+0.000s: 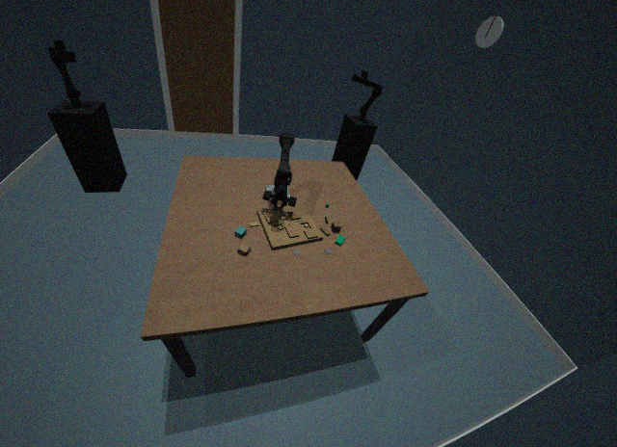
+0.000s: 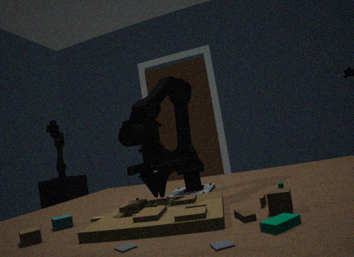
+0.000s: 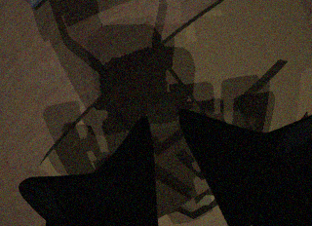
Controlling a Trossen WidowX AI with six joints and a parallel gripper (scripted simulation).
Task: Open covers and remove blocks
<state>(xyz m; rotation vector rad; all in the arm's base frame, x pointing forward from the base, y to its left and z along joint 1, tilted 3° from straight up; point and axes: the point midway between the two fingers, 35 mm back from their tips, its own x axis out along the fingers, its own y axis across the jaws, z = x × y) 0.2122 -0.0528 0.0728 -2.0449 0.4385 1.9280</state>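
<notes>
The puzzle board (image 1: 279, 244) (image 2: 148, 230) lies on the table. Raised tan covers stand on it, among them a front-left cover (image 2: 150, 214), a front-right cover (image 2: 191, 214), a rear cover (image 2: 183, 200) and a left cover (image 2: 133, 205). My gripper (image 1: 280, 206) (image 2: 159, 195) (image 3: 164, 114) points down just above the board's rear part. Its fingers are a little apart, with nothing seen between them. Shadow over the wells in the wrist view hides whether blocks lie in them. A teal block (image 1: 240, 231) (image 2: 62, 223) and a green block (image 1: 340, 240) (image 2: 280, 224) rest beside the board.
A tan block (image 1: 243, 249) (image 2: 30, 237) lies left of the board. A dark brown block (image 1: 335, 227) (image 2: 279, 203), a low brown piece (image 2: 245, 216) and a tiny green cube (image 1: 327, 205) (image 2: 280, 185) lie right. Two flat grey tiles (image 2: 125, 247) (image 2: 222, 245) lie in front.
</notes>
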